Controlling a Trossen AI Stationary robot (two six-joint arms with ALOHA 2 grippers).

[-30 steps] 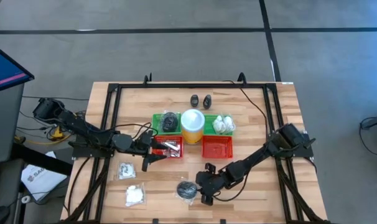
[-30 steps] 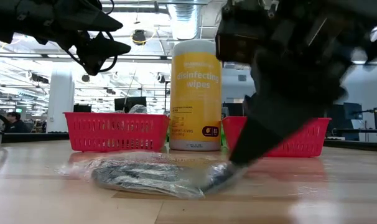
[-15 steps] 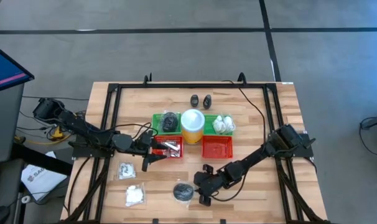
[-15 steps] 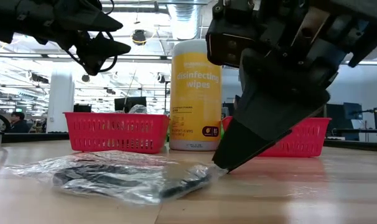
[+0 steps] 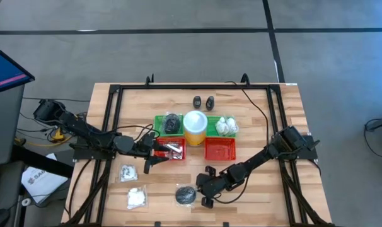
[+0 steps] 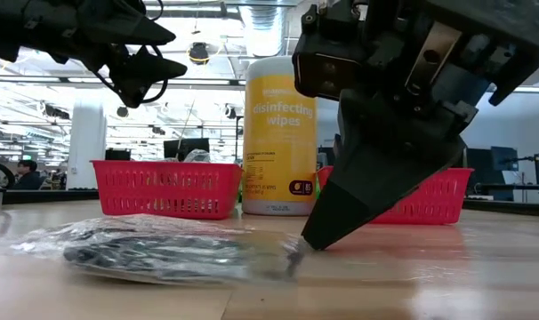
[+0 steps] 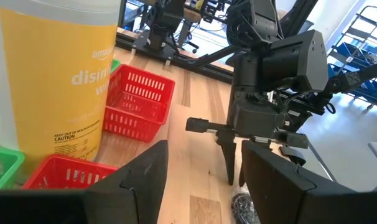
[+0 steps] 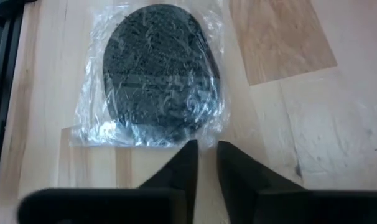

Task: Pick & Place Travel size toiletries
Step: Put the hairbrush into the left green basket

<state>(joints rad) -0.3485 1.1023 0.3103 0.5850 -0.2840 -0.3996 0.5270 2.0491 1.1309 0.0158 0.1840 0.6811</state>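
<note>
right hand (image 8: 204, 163) pinches pad wrap (image 8: 152, 134)

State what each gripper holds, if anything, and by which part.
The left gripper holds nothing. The right gripper sits at the edge of the clear wrap of the dark grey pad; whether it grips that edge cannot be told.

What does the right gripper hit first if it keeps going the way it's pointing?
Likely the clear-wrapped dark grey pad: the right gripper points straight at it, tips at the wrapper's near edge. Whether it already touches is unclear.
</note>
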